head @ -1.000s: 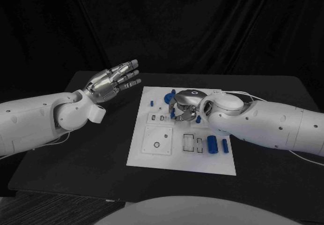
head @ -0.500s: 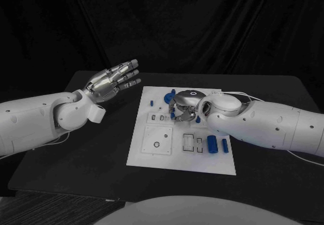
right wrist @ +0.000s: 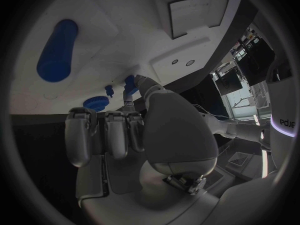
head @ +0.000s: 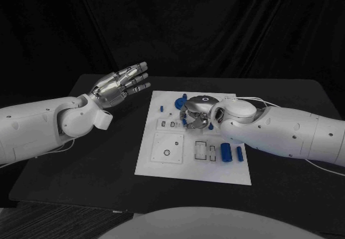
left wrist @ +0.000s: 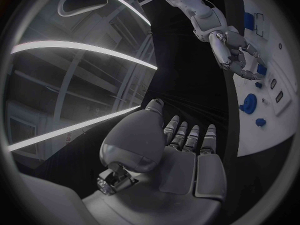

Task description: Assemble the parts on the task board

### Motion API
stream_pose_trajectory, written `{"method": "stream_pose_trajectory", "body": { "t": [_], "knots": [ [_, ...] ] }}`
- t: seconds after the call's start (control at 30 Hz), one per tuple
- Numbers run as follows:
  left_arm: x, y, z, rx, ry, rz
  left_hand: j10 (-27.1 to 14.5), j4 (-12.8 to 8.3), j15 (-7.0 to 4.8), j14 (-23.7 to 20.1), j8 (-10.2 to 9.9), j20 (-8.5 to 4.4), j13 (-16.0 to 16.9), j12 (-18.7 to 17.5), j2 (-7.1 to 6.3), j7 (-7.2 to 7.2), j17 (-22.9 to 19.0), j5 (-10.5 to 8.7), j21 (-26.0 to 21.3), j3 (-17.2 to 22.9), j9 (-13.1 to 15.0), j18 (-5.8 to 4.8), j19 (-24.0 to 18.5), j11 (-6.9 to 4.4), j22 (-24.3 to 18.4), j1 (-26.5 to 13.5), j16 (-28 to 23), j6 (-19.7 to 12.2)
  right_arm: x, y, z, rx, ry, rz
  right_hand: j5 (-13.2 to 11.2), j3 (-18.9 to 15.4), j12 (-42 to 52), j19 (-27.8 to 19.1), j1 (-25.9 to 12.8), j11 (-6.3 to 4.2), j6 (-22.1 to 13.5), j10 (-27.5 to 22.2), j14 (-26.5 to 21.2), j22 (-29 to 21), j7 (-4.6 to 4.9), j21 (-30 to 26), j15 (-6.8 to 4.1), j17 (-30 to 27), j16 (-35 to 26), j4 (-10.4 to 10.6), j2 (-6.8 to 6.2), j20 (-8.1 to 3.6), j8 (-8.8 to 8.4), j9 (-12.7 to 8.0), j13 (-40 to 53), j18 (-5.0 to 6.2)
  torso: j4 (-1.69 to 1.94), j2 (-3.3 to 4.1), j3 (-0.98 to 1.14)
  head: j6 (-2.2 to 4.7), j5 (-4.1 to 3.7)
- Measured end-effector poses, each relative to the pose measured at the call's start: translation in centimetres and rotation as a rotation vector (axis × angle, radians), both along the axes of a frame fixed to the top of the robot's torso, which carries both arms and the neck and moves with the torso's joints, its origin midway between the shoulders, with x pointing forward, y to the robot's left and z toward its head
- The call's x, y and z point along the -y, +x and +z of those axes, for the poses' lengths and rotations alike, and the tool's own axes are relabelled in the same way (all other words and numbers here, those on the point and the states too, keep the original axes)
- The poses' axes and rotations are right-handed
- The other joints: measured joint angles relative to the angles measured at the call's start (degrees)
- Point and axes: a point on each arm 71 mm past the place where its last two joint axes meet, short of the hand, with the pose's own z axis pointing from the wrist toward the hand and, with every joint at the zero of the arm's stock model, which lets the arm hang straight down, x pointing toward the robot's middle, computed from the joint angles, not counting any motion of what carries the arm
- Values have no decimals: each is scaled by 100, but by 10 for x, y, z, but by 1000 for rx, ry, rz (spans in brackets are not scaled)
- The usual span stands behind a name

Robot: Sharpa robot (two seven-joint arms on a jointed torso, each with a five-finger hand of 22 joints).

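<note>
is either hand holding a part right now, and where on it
Left hand holds nothing. Right hand curls over the task board; a grip cannot be told.

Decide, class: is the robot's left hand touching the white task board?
Apart. In the head view the left hand is raised with fingers spread, and bare black table separates it from the task board.

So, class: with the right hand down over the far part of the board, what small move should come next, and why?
Probably a slight opening of the right hand to let go of the small blue part at its fingertips. The hand hangs low over the task board, its fingers curled beside that part, though a firm grip cannot be confirmed. The left hand is open, off the board.
</note>
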Motion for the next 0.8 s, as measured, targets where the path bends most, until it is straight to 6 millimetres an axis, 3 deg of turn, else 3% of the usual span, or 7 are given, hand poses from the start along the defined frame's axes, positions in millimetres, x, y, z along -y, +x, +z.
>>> {"method": "stream_pose_trajectory", "body": {
  "t": [0.27, 0.33, 0.47, 0.53, 0.57, 0.77, 0.8],
  "knots": [
    [0, 0, 0, 0, 0, 0, 0, 0, 0, 0, 0, 0, 0, 0, 0, 0, 0, 0, 0, 0, 0, 0, 0, 0, 0, 0, 0, 0, 0, 0, -1, -3, -6, -1, -133, 0, 0, 0, -1, -1, -80, 0, 0, 0, 19, -85, -1, 0, 0, 0, 0, -1, -116, -46, 0, 0, 0, 1, 0, -1, 1],
    [0, 0, 0, 0, 0, -1, 0, 0, 0, 0, 0, 0, 0, 0, 0, 0, 0, 0, 0, 0, 0, 0, 0, 0, 0, 0, 0, 0, 1, 1, -1, -4, -7, -1, -188, 0, 0, 0, -1, -1, -94, 0, -2, 0, 22, -85, -2, 0, 0, 0, -1, -1, -226, -96, 0, 0, 0, 1, 0, -1, 1],
    [0, 0, 0, 0, 0, 0, 0, 0, 0, 0, 0, 0, 0, 0, 0, 0, 0, 0, 0, 0, 0, 0, 0, 0, 0, 0, 0, 0, 1, 1, -2, -5, -10, -2, -496, 0, 0, 0, -2, -3, -532, 1, -28, 0, -24, -85, -31, 0, 0, 0, -1, -2, -478, -276, 0, 0, 0, 1, 0, -1, -1],
    [0, 0, 0, 0, 0, -1, 0, 0, 0, 0, 0, 0, 0, 0, 0, 0, 0, 0, 0, 0, 0, 0, 0, 0, 0, 0, 0, 0, 1, 1, -2, -6, -10, -2, -712, -1, 0, 0, -3, -83, -726, 78, -28, 0, -58, -85, -32, 0, 0, 0, -2, -3, -599, -380, 0, 0, 0, 0, 0, -1, -1],
    [0, 0, 0, 0, 0, -1, 0, 0, 0, 0, 0, 0, 0, 0, 0, 0, 0, 0, 0, 0, 0, 0, 0, 0, 0, 0, 0, 0, 1, 1, -2, -6, -10, -2, -828, -2, 0, 0, -82, -116, -807, 45, 19, 0, -109, -88, -80, 0, 0, 2, -80, -4, -659, -425, 0, 0, -1, 0, 0, -1, -1],
    [-1, 0, 0, 0, 0, 0, 0, 0, 0, 0, 0, 0, 0, 0, 0, 0, 0, 0, 0, 0, 0, 0, 0, 0, 0, 0, 0, 0, 2, 1, -2, -4, -9, -2, -1312, -291, 0, -59, -153, -146, -1103, 18, -5, 0, -178, -177, -128, 0, 0, 291, -153, -65, -780, -633, 0, 0, -1, -1, 0, -1, 2],
    [-1, 0, 0, 0, 0, 0, 0, 0, 0, 0, 0, 0, 0, 0, 0, 0, 0, 0, 0, 0, 0, 0, 0, 0, 0, 0, 0, 0, 2, 1, -2, -4, -8, -2, -1398, -480, 0, -57, -152, -147, -1105, 17, -5, 0, -186, -177, -128, 0, 0, 480, -153, -66, -781, -667, 0, 0, -1, -1, 0, -1, 5]
  ]
}}
